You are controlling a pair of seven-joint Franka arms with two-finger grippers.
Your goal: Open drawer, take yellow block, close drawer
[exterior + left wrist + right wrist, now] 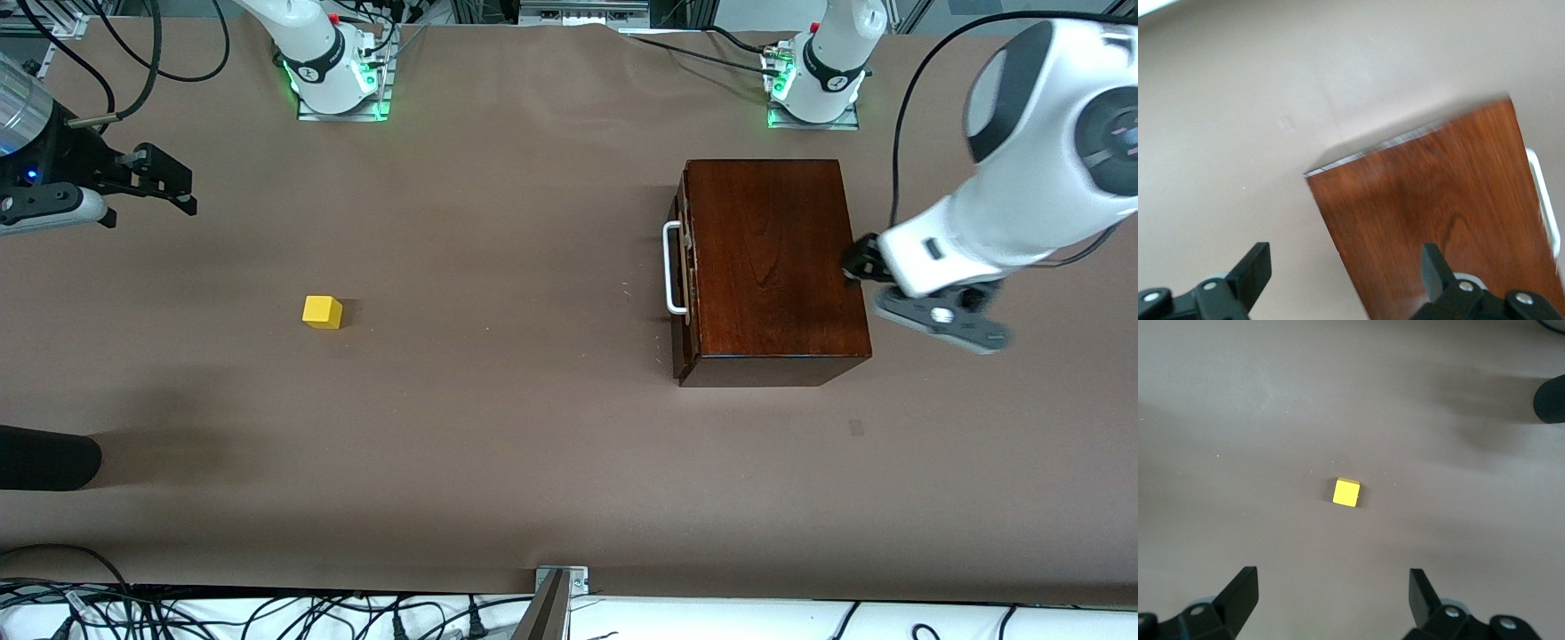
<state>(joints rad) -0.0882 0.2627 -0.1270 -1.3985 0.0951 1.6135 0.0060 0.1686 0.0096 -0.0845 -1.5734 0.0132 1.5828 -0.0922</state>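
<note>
Drawer (680, 267) sits flush in the glossy box (769, 258), contents hidden; yellow block (322, 311) lies bare on the surface (498, 427); left gripper (1345, 270) and right gripper (1331, 597) both gape wide.

The desk (533, 444) is covered in plain brown. A glossy mahogany box (769, 267) sits on it toward the left arm's end, its drawer (683, 271) shut. The yellow block (322, 312) lies on it toward the right arm's end, well apart from the box.
</note>
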